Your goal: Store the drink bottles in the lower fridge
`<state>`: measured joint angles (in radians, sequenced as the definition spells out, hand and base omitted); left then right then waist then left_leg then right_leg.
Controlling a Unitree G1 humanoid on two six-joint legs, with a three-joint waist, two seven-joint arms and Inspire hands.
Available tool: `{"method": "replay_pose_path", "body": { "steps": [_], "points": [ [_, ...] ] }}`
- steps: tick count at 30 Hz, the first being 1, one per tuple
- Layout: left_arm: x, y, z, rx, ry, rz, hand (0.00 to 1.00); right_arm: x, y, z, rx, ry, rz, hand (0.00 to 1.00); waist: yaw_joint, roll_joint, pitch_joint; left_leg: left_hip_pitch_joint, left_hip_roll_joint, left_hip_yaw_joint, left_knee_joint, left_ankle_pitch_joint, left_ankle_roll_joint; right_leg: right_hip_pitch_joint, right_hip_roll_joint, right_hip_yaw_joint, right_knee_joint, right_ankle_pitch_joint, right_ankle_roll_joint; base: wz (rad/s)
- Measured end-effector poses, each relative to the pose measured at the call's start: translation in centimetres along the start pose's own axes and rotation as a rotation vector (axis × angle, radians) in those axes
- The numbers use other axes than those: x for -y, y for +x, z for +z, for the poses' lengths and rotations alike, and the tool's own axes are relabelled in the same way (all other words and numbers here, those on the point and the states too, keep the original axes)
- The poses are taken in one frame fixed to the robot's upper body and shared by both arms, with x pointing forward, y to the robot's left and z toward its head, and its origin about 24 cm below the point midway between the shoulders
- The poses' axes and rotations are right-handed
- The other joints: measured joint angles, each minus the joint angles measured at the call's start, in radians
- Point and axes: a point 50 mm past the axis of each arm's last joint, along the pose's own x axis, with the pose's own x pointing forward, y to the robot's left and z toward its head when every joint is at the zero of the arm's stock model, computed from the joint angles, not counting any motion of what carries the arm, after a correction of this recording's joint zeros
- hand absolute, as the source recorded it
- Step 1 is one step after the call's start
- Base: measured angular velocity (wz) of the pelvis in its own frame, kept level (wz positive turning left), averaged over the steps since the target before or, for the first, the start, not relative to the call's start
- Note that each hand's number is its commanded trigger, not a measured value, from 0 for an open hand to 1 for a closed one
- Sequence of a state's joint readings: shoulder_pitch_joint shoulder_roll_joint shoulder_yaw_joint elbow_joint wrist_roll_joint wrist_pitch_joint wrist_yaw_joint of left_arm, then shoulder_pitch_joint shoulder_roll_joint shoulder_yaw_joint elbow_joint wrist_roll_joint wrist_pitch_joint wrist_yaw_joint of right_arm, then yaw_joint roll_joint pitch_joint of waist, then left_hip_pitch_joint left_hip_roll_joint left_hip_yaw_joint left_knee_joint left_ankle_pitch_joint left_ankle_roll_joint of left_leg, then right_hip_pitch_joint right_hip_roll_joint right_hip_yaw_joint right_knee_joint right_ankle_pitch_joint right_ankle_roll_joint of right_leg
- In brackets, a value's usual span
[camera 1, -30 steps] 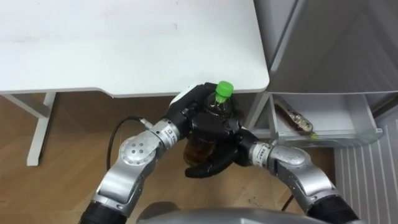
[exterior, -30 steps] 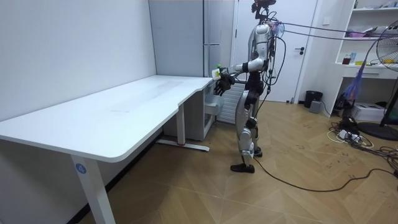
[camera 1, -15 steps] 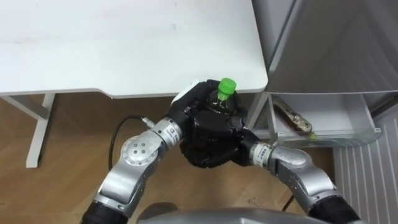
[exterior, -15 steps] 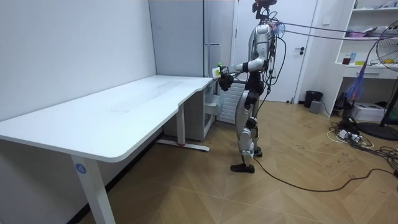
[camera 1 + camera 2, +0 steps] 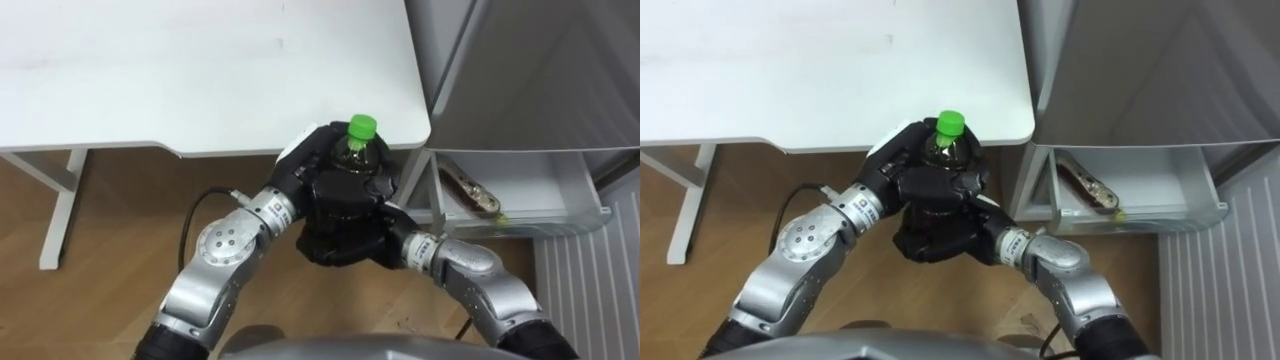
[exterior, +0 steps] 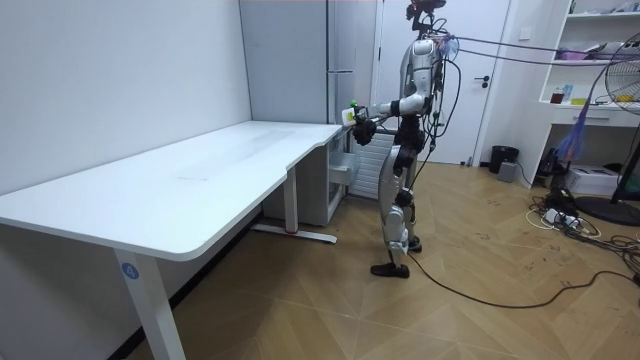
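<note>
A brown drink bottle with a green cap [image 5: 361, 126] stands upright between my two hands, just off the table's near right corner. My left hand [image 5: 310, 152] curls round its upper part from the left. My right hand [image 5: 345, 215] wraps the lower body from the front, so most of the bottle is hidden. In the right eye view the bottle [image 5: 950, 124] shows the same way, with the left hand [image 5: 898, 150] and right hand [image 5: 935, 215] on it. In the room view I stand at the table's far end beside the grey fridge, holding the bottle [image 6: 352, 107] at waist height.
The white table [image 5: 200, 80] spreads out ahead and to the left. To the right stands the grey fridge [image 5: 540, 70], its lower drawer [image 5: 590, 205] pulled open. Another bottle [image 5: 470, 190] lies inside it. Wooden floor lies below.
My right hand, open under the bottle a second ago, has curled its fingers round the bottle's lower body. The bottle stays near the table corner in my left hand.
</note>
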<state>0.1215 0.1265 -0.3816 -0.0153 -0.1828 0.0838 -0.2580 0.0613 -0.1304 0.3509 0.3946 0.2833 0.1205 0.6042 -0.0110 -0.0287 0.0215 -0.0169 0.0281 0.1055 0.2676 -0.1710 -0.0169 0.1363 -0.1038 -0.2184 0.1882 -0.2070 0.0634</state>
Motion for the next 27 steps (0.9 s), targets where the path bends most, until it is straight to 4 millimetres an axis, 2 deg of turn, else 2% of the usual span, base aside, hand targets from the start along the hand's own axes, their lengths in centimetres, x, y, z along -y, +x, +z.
{"method": "replay_pose_path", "body": {
  "steps": [8,19,27],
  "points": [
    [-0.2,-0.1,0.0,-0.001,0.074,0.025,0.00,0.1,0.0,-0.5,-0.019,0.014,-0.004,1.00,-0.008,-0.014,-0.0006,0.001,0.000,0.003,0.001,0.000,0.000,-0.001,0.001,0.020,0.000,0.000,0.000,0.00],
    [-0.3,0.0,0.3,0.015,0.081,0.036,0.00,-0.1,0.0,-0.6,-0.010,0.039,0.007,1.00,-0.010,-0.012,-0.0018,-0.009,0.000,0.003,0.004,0.000,0.000,-0.011,0.002,0.021,0.002,0.000,0.000,0.00],
    [-0.2,0.2,1.5,0.074,0.096,0.050,0.00,-0.4,0.1,-0.5,0.023,0.093,0.030,1.00,-0.008,-0.009,-0.0041,-0.016,0.001,0.003,0.010,-0.002,0.000,-0.017,0.003,0.021,0.001,0.001,-0.001,0.00]
  ]
}}
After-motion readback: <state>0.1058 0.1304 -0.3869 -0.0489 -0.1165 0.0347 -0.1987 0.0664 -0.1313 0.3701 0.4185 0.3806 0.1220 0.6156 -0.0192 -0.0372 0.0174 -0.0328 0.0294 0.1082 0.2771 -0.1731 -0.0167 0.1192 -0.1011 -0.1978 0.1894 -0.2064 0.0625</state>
